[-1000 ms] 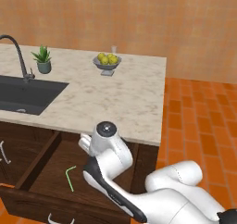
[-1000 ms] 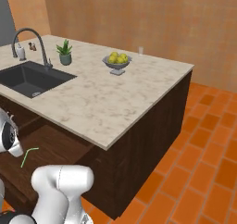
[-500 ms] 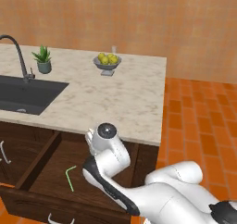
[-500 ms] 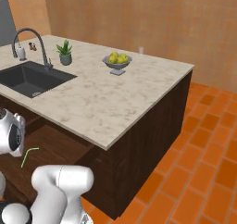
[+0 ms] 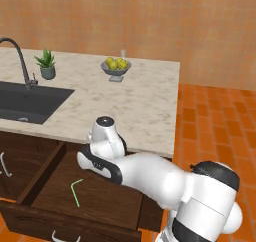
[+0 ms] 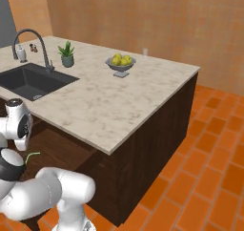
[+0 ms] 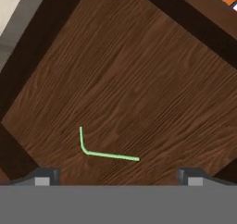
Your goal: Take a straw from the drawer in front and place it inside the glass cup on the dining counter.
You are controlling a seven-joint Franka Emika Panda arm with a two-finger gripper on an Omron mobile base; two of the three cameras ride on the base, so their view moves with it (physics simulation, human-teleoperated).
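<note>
The light-green straw point(image 7: 111, 156), bent into an L, lies flat on the floor of the open dark-brown drawer point(image 7: 139, 89). My gripper point(image 7: 118, 177) hangs open above it with nothing between the fingertips, and the straw is just ahead of them. From the base, the straw point(image 5: 76, 191) lies in the drawer point(image 5: 110, 198), left of and below my hand; a bit of the straw point(image 6: 32, 154) also shows beside the arm. The small glass cup point(image 5: 123, 53) point(image 6: 145, 52) stands at the far edge of the beige dining counter point(image 5: 140, 106) point(image 6: 119, 101), behind the bowl.
A grey footed bowl of lemons point(image 5: 116, 66) point(image 6: 121, 63), a potted plant point(image 5: 46, 63) point(image 6: 67, 53), and a dark sink point(image 5: 25, 101) point(image 6: 28, 79) with a curved faucet point(image 5: 20, 56) sit on the counter. Orange tiled floor point(image 5: 210, 126) lies to the right.
The arm's wrist has shifted slightly left over the drawer. The straw has not moved and the jaws stay open.
</note>
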